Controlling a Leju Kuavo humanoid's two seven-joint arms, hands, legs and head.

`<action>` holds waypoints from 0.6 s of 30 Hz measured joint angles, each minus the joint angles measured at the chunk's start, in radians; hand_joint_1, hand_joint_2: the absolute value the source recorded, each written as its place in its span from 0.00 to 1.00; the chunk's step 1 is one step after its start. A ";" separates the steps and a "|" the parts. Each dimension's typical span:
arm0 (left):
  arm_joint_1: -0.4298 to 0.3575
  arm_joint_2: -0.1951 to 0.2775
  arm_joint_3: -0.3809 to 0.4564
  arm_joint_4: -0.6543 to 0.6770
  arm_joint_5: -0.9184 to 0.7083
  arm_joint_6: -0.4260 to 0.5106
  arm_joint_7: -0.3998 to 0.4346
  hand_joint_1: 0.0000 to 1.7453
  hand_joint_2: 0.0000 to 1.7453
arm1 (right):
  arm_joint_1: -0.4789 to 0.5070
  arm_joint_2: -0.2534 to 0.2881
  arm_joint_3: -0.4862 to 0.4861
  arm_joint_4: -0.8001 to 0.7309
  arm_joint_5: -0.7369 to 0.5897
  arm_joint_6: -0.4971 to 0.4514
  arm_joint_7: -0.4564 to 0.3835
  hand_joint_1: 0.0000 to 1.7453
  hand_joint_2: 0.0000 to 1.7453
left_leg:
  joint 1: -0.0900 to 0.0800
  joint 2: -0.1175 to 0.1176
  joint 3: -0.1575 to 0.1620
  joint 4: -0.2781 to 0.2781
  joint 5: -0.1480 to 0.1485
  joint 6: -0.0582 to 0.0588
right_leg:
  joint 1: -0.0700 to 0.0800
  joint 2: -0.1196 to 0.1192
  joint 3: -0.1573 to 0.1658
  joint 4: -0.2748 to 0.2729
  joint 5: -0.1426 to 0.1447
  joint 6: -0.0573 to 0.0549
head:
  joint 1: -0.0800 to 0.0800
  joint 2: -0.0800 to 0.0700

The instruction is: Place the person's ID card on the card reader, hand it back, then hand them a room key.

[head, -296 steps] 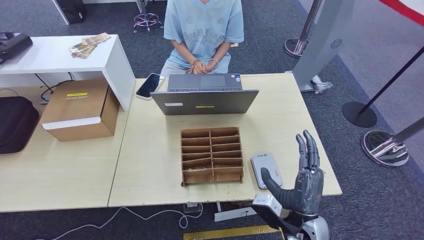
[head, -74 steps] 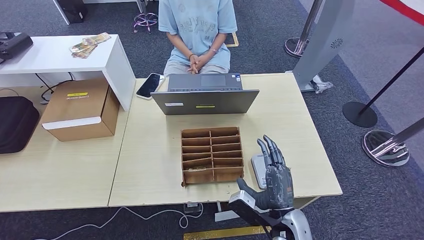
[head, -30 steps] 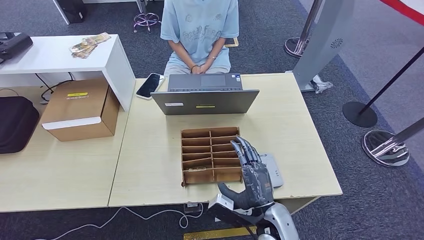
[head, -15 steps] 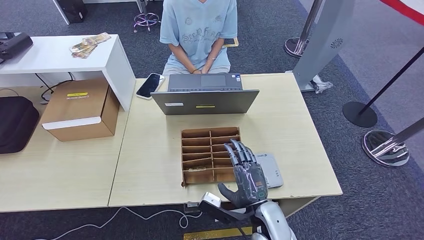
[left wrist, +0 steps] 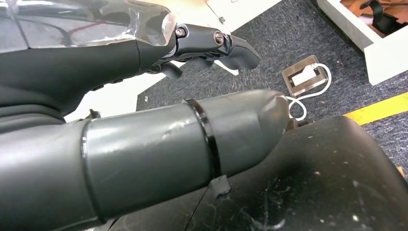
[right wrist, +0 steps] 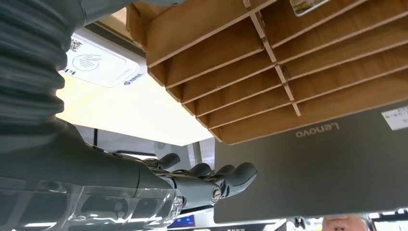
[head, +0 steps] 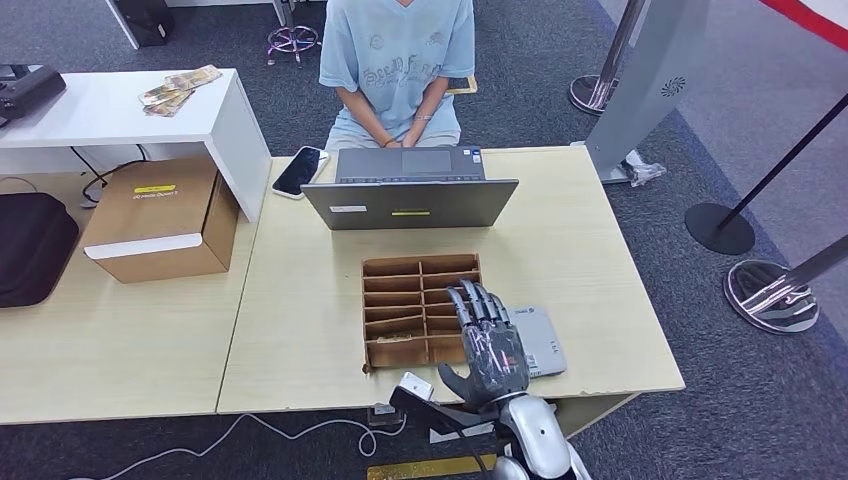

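Your right hand (head: 487,345) hovers with fingers spread and straight, holding nothing, over the near right columns of the wooden card rack (head: 400,310) on the worktop (head: 590,250). In the right wrist view the rack's slots run crosswise under the fingers (right wrist: 211,180). One slot holds a card (right wrist: 308,5), partly cut off; I can't tell whether it is a room key. That card lies toward the rack's left column, so the reach probably goes left and down from where the hand hangs. The card reader (head: 540,340) sits just beside the hand on its right, bare on top. The person (head: 400,60) sits beyond the laptop (head: 410,200), hands together. No ID card can be made out. The left hand (left wrist: 144,48) hangs low over the floor, its fingers open and extended, holding nothing.
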 joint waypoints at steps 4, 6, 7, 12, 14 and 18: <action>0.000 0.000 0.002 0.000 0.000 0.000 0.000 0.00 0.00 | -0.017 0.012 0.007 0.025 0.020 0.016 0.019 0.00 1.00 | 0.000 0.000 0.000 0.000 0.000 0.000 | 0.000 0.000 0.000 0.000 0.000 0.000 | 0.000 0.000; 0.000 0.000 0.004 0.000 0.001 0.000 0.001 0.00 0.00 | -0.028 0.016 0.013 0.041 0.025 0.018 0.026 0.00 1.00 | 0.000 0.000 0.000 0.000 0.000 0.000 | 0.000 0.000 0.000 0.000 0.000 0.000 | 0.000 0.000; 0.000 0.000 0.006 0.000 0.001 0.000 0.004 0.00 0.00 | -0.033 0.018 0.016 0.049 0.027 0.019 0.029 0.00 1.00 | 0.000 0.000 0.000 0.000 0.000 0.000 | 0.000 0.000 0.000 0.000 0.000 0.000 | 0.000 0.000; -0.001 -0.006 0.011 0.000 0.002 -0.002 0.040 0.00 0.00 | -0.062 0.033 0.026 0.102 0.036 0.016 0.036 0.00 1.00 | 0.000 0.000 0.000 0.000 0.000 0.000 | 0.000 0.000 0.000 0.000 0.000 0.000 | 0.000 0.000; -0.002 -0.008 0.013 0.000 0.003 -0.003 0.043 0.00 0.00 | -0.072 0.039 0.029 0.125 0.040 0.010 0.037 0.00 1.00 | 0.000 0.000 0.000 0.000 0.000 0.000 | 0.000 0.000 0.000 0.000 0.000 0.000 | 0.000 0.000; -0.002 -0.008 0.016 0.000 0.003 -0.003 0.050 0.00 0.00 | -0.094 0.047 0.038 0.174 0.045 0.000 0.038 0.00 1.00 | 0.000 0.000 0.000 0.000 0.000 0.000 | 0.000 0.000 0.000 0.000 0.000 0.000 | 0.000 0.000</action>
